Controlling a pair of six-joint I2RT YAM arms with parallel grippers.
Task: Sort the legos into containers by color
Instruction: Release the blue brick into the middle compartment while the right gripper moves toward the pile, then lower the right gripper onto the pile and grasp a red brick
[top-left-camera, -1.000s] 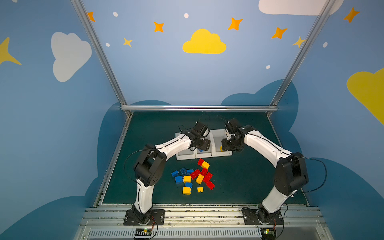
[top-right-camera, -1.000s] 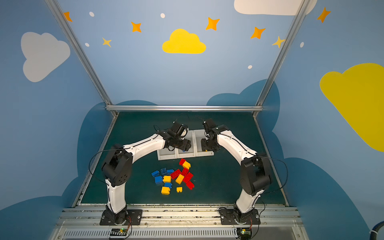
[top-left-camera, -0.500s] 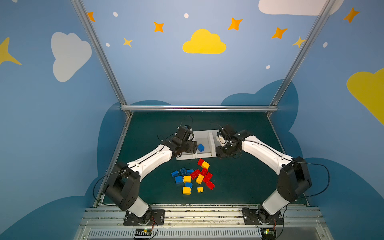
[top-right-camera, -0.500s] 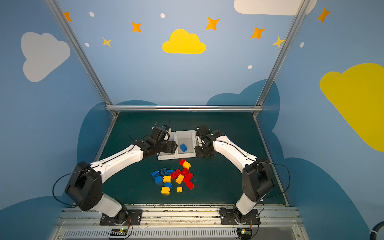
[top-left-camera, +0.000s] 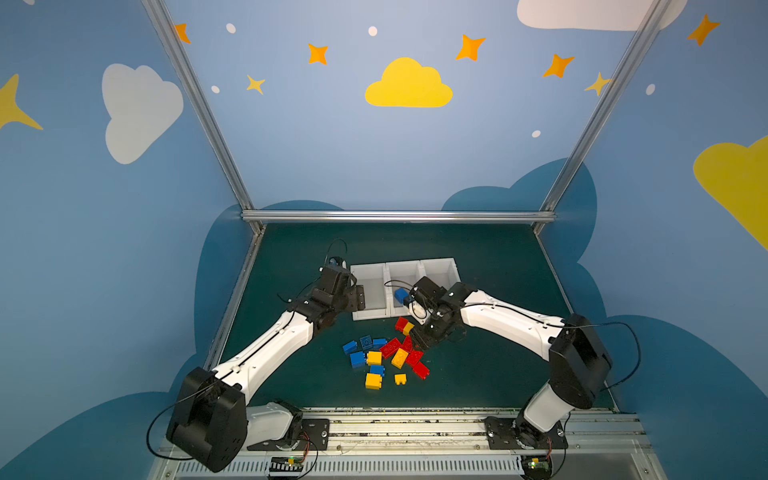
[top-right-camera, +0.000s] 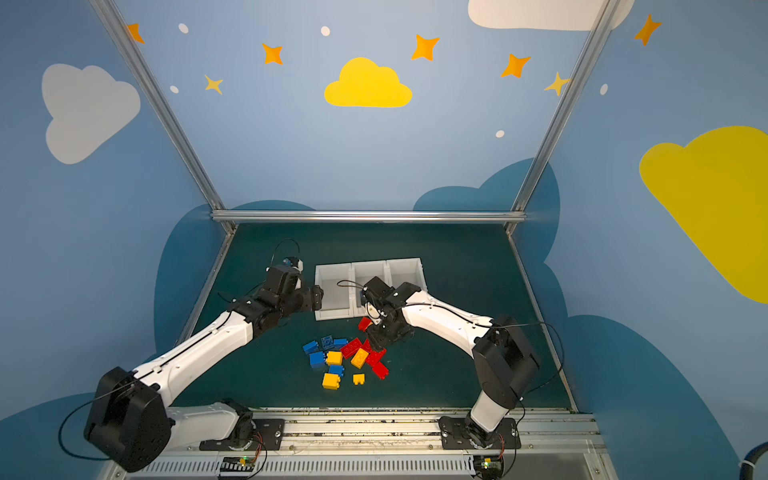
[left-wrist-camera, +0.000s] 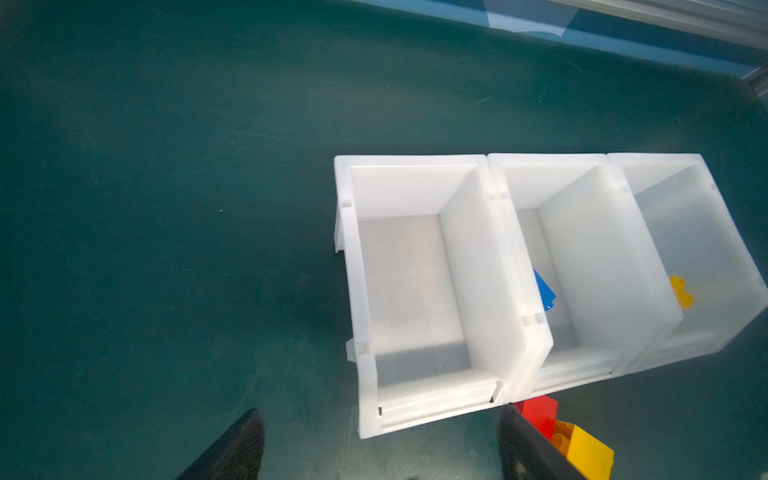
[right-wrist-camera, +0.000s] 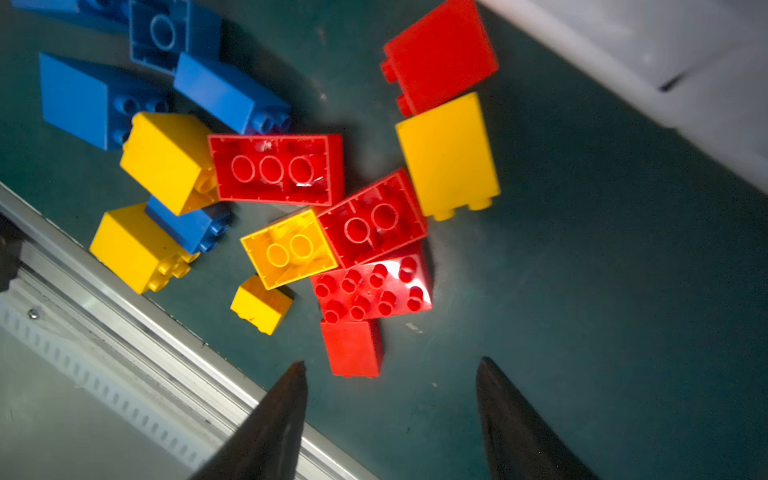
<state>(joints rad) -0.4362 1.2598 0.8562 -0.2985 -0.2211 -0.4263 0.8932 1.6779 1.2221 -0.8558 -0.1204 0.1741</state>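
While left end effector (top-left-camera: 360, 297) retreats, right end effector (right-wrist-camera: 391, 365) overhangs legos (right-wrist-camera: 274, 170).

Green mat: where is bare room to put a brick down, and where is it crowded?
Free: the mat between the bins and the back rail; the left bin is also empty. Crowded: the brick pile in front of the bins, where the right gripper hovers.

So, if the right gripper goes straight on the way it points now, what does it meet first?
Probably the small red brick, lying just ahead of the open right gripper, a little off centre. Depth is unclear, so it could reach the green mat first.
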